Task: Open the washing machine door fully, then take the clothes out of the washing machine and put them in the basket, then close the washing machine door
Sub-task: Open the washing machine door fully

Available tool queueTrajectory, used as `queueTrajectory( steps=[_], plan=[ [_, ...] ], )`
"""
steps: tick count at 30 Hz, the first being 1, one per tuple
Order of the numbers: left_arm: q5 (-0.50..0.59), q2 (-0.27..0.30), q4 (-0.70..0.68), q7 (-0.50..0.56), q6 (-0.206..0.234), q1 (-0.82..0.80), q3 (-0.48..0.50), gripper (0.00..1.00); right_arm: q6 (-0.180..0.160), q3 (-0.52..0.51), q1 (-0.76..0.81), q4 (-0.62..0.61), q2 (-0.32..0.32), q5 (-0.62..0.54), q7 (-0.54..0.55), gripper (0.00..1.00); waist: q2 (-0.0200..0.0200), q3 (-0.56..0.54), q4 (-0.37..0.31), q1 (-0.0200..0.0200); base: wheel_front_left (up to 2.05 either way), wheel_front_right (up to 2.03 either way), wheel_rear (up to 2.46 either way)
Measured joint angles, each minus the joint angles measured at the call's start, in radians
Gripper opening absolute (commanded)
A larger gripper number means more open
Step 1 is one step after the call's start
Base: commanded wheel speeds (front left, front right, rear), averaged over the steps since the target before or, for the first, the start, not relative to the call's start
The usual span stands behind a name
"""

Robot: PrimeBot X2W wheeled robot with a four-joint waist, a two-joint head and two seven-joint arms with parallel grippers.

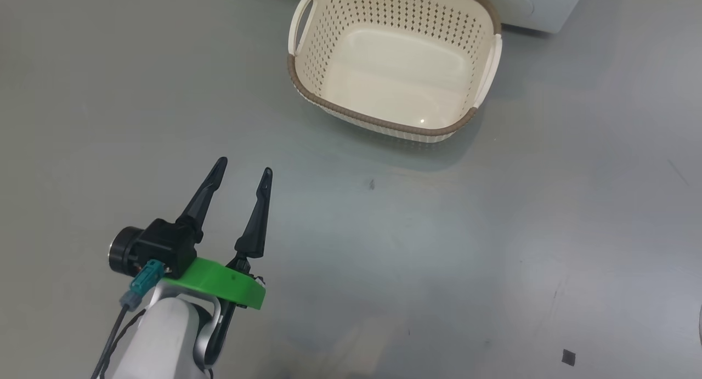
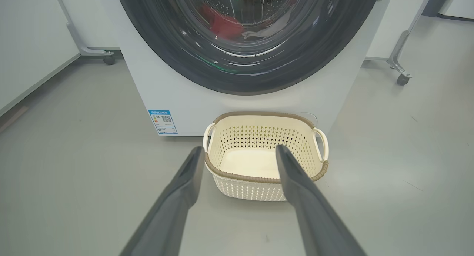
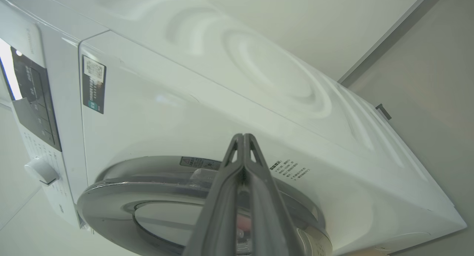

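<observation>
The cream basket (image 1: 378,120) stands empty on the grey floor, just before the white washing machine (image 2: 192,100). The washing machine door (image 2: 185,63) lies flat against the front, and red clothes (image 2: 218,20) with a white piece (image 2: 259,34) show through its glass. My left gripper (image 1: 244,168) hovers open above the floor, short of the basket (image 2: 259,114), fingers (image 2: 185,189) pointing at it. In the right wrist view my right gripper (image 3: 243,135) is shut, fingers pressed together with nothing seen between them, reaching over the door's rim (image 3: 111,196) close to the washer front (image 3: 185,111).
White panels on wheeled legs (image 2: 401,76) flank the washer on both sides. A blue label (image 2: 163,122) sits low on the washer's front. The control panel with its knob (image 3: 39,170) lies beyond the door. A small dark mark (image 1: 569,357) is on the floor.
</observation>
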Motion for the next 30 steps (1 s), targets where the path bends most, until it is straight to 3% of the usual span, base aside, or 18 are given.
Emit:
queueTrajectory(
  steps=[15,30],
  plan=[
    [-0.073,-0.007,-0.003,0.000,0.000,-0.056,-0.068,1.00,-0.020,0.009,-0.226,0.109,-0.002,0.046,0.124,0.00,0.0000,0.122,0.079,0.0000,0.00,0.00,0.00],
    [-0.098,-0.010,0.014,0.000,0.000,-0.060,-0.117,1.00,-0.020,-0.027,-0.366,0.241,0.024,0.129,0.231,0.00,0.0000,0.166,0.124,0.0000,0.00,0.00,0.00]
  ],
)
